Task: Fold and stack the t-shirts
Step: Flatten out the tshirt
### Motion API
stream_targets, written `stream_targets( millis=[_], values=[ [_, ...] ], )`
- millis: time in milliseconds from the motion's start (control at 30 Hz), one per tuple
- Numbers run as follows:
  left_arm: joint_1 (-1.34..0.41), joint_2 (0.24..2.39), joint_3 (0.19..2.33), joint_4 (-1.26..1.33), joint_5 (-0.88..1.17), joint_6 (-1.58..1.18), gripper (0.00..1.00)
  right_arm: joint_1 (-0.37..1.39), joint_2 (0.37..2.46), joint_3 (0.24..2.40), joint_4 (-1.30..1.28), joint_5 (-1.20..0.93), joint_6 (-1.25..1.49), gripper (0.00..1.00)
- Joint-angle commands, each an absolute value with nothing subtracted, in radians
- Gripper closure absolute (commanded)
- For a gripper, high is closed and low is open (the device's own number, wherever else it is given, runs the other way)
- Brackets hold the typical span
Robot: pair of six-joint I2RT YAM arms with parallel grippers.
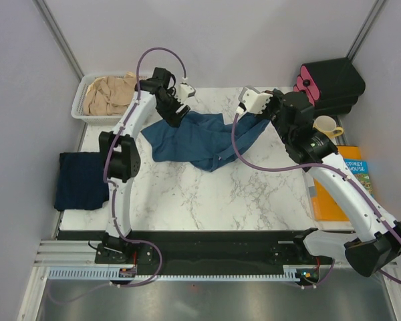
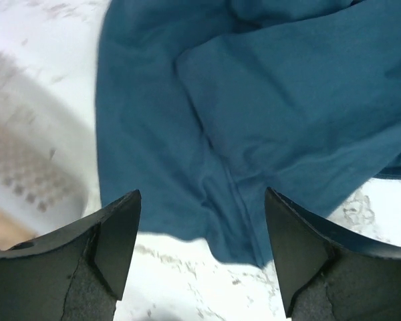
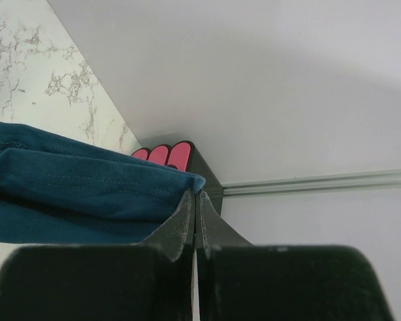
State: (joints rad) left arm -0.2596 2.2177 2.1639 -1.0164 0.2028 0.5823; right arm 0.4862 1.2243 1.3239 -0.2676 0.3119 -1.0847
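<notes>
One teal t-shirt [image 1: 200,140], rumpled. Right gripper [image 3: 195,199] pinches its corner, left gripper [image 2: 202,200] hangs spread wide over its edge.

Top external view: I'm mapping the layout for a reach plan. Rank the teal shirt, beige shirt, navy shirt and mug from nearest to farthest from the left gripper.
From the left gripper:
1. The teal shirt, directly beneath it, mid-table.
2. The beige shirt, far left corner.
3. The navy shirt, left edge, closer to the bases.
4. The mug, right side.
</notes>
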Motion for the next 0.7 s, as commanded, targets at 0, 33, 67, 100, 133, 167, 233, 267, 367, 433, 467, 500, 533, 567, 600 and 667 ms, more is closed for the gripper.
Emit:
stream_targets(
  millis=[0, 33, 67, 100, 133, 167, 233, 267, 367, 433, 467, 500, 533, 567, 600, 667],
  values=[
    [-0.259, 2.388, 2.319, -1.017, 0.33, 0.759, 0.2, 0.485, 1.22, 1.331, -0.241, 0.311, -1.08, 1.0],
    [-0.258, 2.408, 2.348, -1.012, 0.324, 0.768, 0.21, 0.483, 1.22, 1.331, -0.239, 0.313, -1.08, 1.0],
    [-0.258, 2.448, 2.397, -1.011, 0.328, 0.784, 0.22, 0.485, 1.22, 1.33, -0.239, 0.314, -1.081, 1.0],
    [-0.259, 2.459, 2.414, -1.011, 0.334, 0.796, 0.23, 0.483, 1.218, 1.331, -0.239, 0.316, -1.08, 1.0],
    [-0.259, 2.467, 2.424, -1.006, 0.351, 0.805, 0.24, 0.483, 1.218, 1.331, -0.239, 0.318, -1.08, 1.0],
    [-0.259, 2.471, 2.428, -0.999, 0.36, 0.824, 0.24, 0.483, 1.218, 1.328, -0.241, 0.316, -1.081, 1.0],
    [-0.258, 2.473, 2.425, -0.993, 0.397, 0.841, 0.24, 0.483, 1.218, 1.327, -0.238, 0.319, -1.085, 1.0],
    [-0.258, 2.473, 2.419, -0.991, 0.412, 0.856, 0.24, 0.485, 1.219, 1.327, -0.238, 0.319, -1.086, 1.0],
    [-0.258, 2.468, 2.41, -0.991, 0.463, 0.874, 0.24, 0.483, 1.221, 1.327, -0.236, 0.316, -1.091, 1.0],
    [-0.258, 2.468, 2.411, -0.988, 0.495, 0.873, 0.24, 0.483, 1.224, 1.328, -0.235, 0.319, -1.092, 1.0],
    [-0.256, 2.467, 2.411, -0.985, 0.511, 0.871, 0.24, 0.483, 1.226, 1.327, -0.233, 0.318, -1.091, 1.0],
    [-0.256, 2.465, 2.411, -0.982, 0.54, 0.87, 0.24, 0.483, 1.227, 1.325, -0.235, 0.318, -1.094, 1.0],
    [-0.258, 2.465, 2.411, -0.982, 0.554, 0.867, 0.24, 0.483, 1.229, 1.324, -0.232, 0.318, -1.094, 1.0],
    [-0.258, 2.467, 2.411, -0.977, 0.564, 0.862, 0.24, 0.485, 1.229, 1.322, -0.229, 0.314, -1.095, 1.0],
    [-0.259, 2.474, 2.411, -0.976, 0.571, 0.861, 0.24, 0.483, 1.23, 1.321, -0.226, 0.314, -1.095, 1.0],
    [-0.261, 2.49, 2.413, -0.95, 0.558, 0.842, 0.24, 0.483, 1.235, 1.322, -0.221, 0.314, -1.092, 1.0]
  ],
)
